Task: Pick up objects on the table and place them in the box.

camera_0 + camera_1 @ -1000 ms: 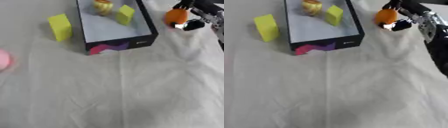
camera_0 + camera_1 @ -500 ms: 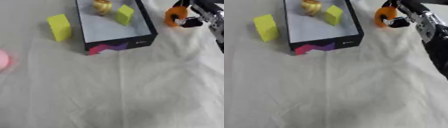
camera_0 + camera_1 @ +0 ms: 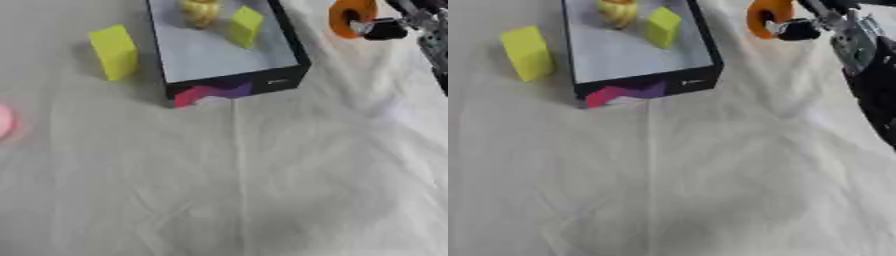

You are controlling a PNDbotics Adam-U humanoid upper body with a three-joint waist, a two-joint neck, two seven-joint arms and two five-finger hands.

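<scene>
One orange piece held just right of the box

One orange piece (image 3: 765, 16) is pinched in the right robot hand (image 3: 800, 26) near the far right corner of the counter (image 3: 262, 190), which is covered with a white cloth. It sits above the cloth, just beside the right wall of the box (image 3: 293, 50) and apart from it. The box lies to the robot hand's left, its long axis running from the near edge toward the far edge, so the carry is, I judge, a short sideways move over that wall.

Inside the box are a yellow-green block (image 3: 246, 25) and a rounded yellow thing (image 3: 201, 10) at its far end. Another yellow-green block (image 3: 114, 51) stands on the cloth left of the box, and a pink thing (image 3: 5, 120) is cut off at the left edge.

The orange piece's shape is hard to make out, curved like a ring or hook. The robot hand's fingers are partly cut off at the far edge, and the box's far end is out of view. No left robot hand shows.
</scene>
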